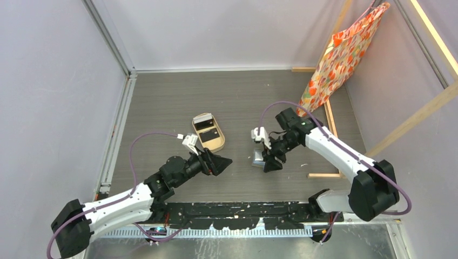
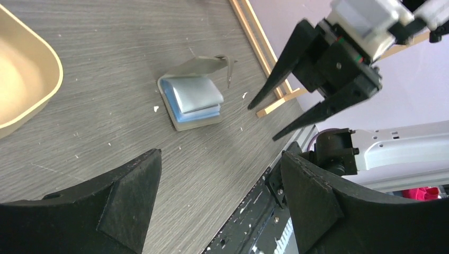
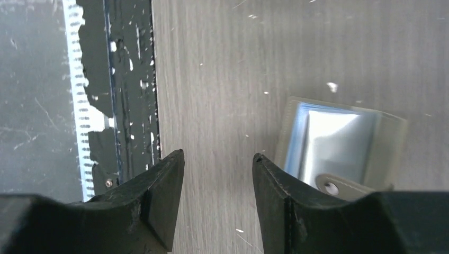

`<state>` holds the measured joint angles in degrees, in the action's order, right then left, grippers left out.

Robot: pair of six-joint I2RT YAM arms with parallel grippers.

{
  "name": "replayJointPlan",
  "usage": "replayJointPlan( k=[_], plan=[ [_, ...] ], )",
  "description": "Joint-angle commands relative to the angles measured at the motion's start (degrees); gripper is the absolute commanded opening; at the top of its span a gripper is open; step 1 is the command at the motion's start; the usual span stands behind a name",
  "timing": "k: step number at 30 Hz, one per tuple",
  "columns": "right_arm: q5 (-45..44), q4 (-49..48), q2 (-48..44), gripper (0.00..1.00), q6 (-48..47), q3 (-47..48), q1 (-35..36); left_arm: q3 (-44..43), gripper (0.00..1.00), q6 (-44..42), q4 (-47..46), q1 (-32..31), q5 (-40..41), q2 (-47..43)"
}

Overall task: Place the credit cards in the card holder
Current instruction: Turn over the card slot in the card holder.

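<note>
The card holder (image 1: 257, 158) lies open on the table, grey-brown with pale bluish sleeves and a snap tab. It also shows in the left wrist view (image 2: 193, 98) and the right wrist view (image 3: 339, 143). Two black credit cards (image 1: 207, 130) lie in the tan oval tray (image 1: 219, 144). My right gripper (image 1: 269, 164) is open and empty just right of the holder; its jaws (image 3: 218, 154) hang over bare table beside it. It also shows in the left wrist view (image 2: 265, 119). My left gripper (image 1: 220, 161) is open and empty, between the tray and the holder (image 2: 219, 159).
The tray's rim (image 2: 50, 90) sits at the left of the left wrist view. Wooden strips (image 1: 330, 127) lie on the table to the right, with a patterned orange bag (image 1: 340, 54) hanging at the back right. A black rail (image 1: 237, 213) runs along the near edge.
</note>
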<state>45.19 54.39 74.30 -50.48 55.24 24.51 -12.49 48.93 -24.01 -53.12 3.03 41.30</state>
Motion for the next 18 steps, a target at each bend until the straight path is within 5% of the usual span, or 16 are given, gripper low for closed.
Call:
replayJointPlan(
  k=[1, 10, 18],
  plan=[
    [-6.64, -2.31, 1.26, 0.55, 0.86, -1.36, 4.90, -0.11, 0.83, 1.99, -2.05, 0.13, 0.36, 1.78],
    [-28.73, -20.23, 4.86, 0.55, 16.04, -2.96, 7.23, -0.07, 0.83, 4.70, -8.88, 0.13, -2.19, 10.51],
    [-27.65, -19.00, 8.60, 0.81, 13.12, -3.73, 7.27, -1.65, 0.81, 7.25, -14.26, 0.13, -5.87, 18.71]
  ],
)
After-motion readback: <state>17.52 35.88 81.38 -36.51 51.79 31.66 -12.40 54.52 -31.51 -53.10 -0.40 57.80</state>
